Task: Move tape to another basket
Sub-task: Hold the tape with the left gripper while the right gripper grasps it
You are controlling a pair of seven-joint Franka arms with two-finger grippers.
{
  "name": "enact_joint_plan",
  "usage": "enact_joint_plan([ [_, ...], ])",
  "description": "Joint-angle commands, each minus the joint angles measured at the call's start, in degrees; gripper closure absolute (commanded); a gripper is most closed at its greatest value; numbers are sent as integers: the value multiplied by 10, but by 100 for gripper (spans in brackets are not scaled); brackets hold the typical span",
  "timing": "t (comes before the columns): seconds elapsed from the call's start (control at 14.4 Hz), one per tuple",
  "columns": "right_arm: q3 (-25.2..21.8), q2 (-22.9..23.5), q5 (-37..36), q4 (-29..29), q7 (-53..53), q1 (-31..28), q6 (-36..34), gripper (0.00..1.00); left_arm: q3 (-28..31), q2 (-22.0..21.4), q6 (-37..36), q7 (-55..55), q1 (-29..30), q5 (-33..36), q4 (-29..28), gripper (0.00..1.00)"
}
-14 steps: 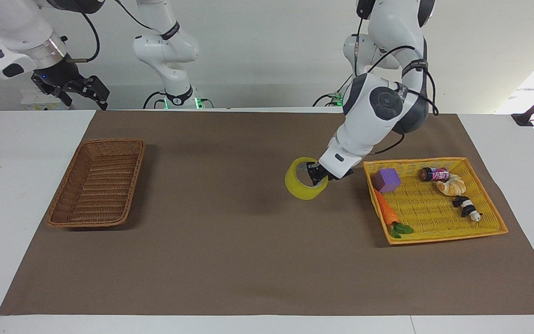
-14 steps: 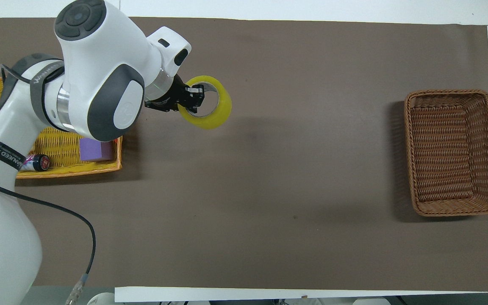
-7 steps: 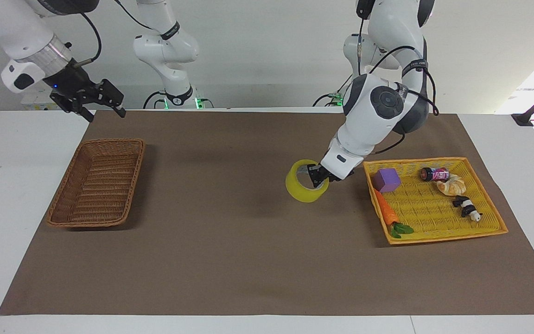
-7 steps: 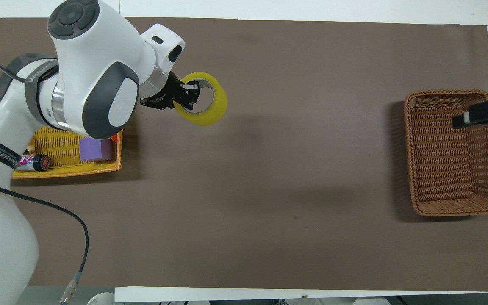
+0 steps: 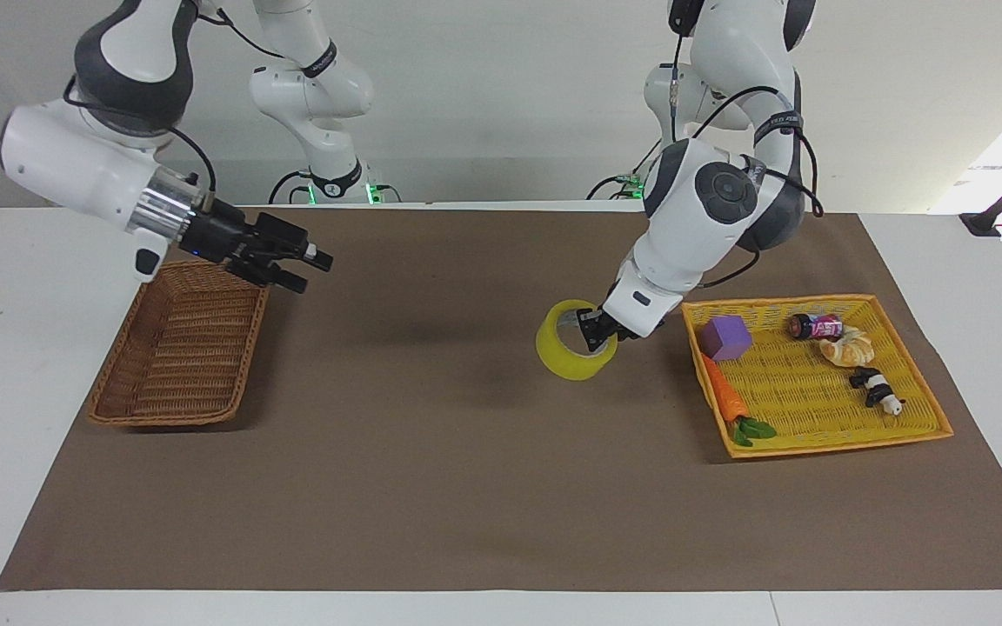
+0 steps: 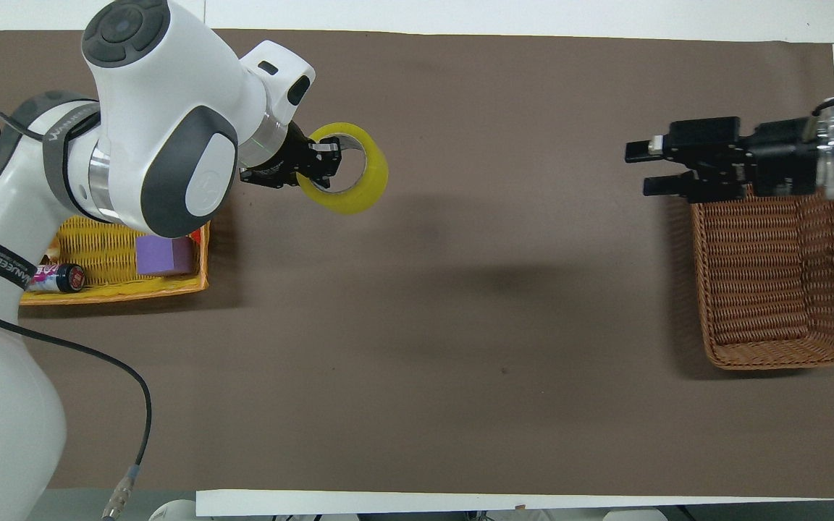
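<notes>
The tape point(image 5: 564, 361) is a yellow roll, tilted, held over the brown mat beside the yellow basket. My left gripper point(image 5: 592, 336) is shut on its rim, with one finger inside the core. Both also show in the overhead view, the tape point(image 6: 370, 192) and the left gripper point(image 6: 324, 163). The brown wicker basket point(image 5: 179, 348) stands empty at the right arm's end of the table, and shows in the overhead view point(image 6: 772, 289). My right gripper point(image 5: 305, 265) is open and empty, up in the air over the mat beside that basket, pointing toward the table's middle point(image 6: 641, 170).
The yellow woven basket point(image 5: 814, 301) at the left arm's end holds a purple cube point(image 5: 724, 337), a carrot point(image 5: 724, 396), a pink can point(image 5: 817, 327), a croissant point(image 5: 847, 349) and a panda toy point(image 5: 877, 389). A brown mat point(image 5: 431, 487) covers the table.
The right arm has swung down and in, from outside the mat to over the mat beside the brown basket. The left gripper and the tape have barely moved.
</notes>
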Motion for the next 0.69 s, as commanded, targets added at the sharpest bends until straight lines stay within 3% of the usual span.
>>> enact_joint_plan([
  [0.0, 0, 35, 106, -10, -45, 57, 55, 0, 2, -19, 8, -17, -1, -11, -19, 100],
  [0.21, 1, 79, 136, -5, -87, 130, 133, 0, 2, -19, 8, -22, -2, -11, -19, 100],
  [0.42, 1, 121, 240, -4, -158, 173, 169, 0, 2, -19, 7, -23, -2, -11, -19, 100],
  [0.62, 1, 132, 310, 5, -156, 216, 205, 0, 2, -19, 14, -27, -5, -11, -19, 100],
])
